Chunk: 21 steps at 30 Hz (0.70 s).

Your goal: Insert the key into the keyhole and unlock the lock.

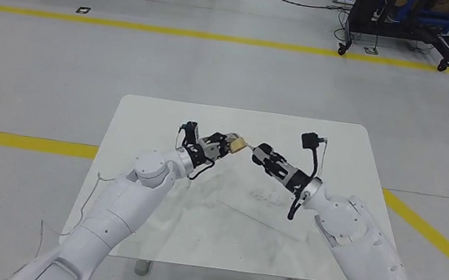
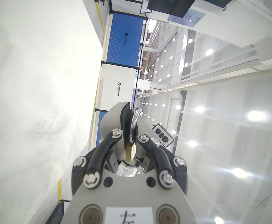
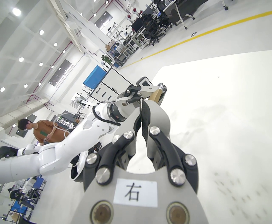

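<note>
Mid-frame above the white tabletop point(image 1: 168, 116), the left hand point(image 1: 225, 145) grips a brass lock point(image 1: 238, 145); the right hand point(image 1: 256, 152) pinches a key point(image 3: 141, 103). Yellow lines point(image 1: 220, 36) cross the grey floor point(image 1: 215, 76).

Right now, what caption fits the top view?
Above a white table, left gripper holds the padlock, right gripper the key.

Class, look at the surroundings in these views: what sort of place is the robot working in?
Probably an industrial robotics lab or workshop hall: yellow floor line, blue partition panels, desks with office chairs.
</note>
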### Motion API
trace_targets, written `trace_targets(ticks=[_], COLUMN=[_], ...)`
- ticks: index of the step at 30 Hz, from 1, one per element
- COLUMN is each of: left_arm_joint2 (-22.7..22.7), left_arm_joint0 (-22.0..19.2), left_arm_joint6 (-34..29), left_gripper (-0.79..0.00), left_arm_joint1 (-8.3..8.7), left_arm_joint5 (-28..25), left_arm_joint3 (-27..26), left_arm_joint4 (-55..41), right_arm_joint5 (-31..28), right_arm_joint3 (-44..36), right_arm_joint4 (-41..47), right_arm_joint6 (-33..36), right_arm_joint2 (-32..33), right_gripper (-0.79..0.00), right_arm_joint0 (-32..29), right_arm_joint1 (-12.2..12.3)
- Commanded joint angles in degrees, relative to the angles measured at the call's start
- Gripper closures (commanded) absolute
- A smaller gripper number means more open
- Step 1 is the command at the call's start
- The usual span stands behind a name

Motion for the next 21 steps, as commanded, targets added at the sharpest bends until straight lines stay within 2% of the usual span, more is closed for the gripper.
trace_targets(ticks=[1, 8, 21], left_arm_joint2=[-0.3, -1.2, -2.0], left_arm_joint0=[0.3, 1.5, 2.6], left_arm_joint6=[0.2, 5.5, 6.2], left_gripper=[0.000, 0.000, 0.000], left_arm_joint1=[-0.19, -0.43, -0.78], left_arm_joint5=[-1.2, -7.2, -6.0], left_arm_joint3=[0.0, -1.3, -2.7], left_arm_joint4=[-0.7, 3.6, 6.6], right_arm_joint5=[1.1, 10.0, 11.6], right_arm_joint3=[-1.7, -5.0, -1.9], right_arm_joint4=[2.2, 4.6, 8.1], right_arm_joint6=[0.5, -0.8, -1.7], right_arm_joint2=[0.3, -1.2, -2.7], right_gripper=[0.000, 0.000, 0.000], right_arm_joint0=[-0.9, -2.3, -0.3], right_arm_joint1=[-0.1, -0.8, -2.4])
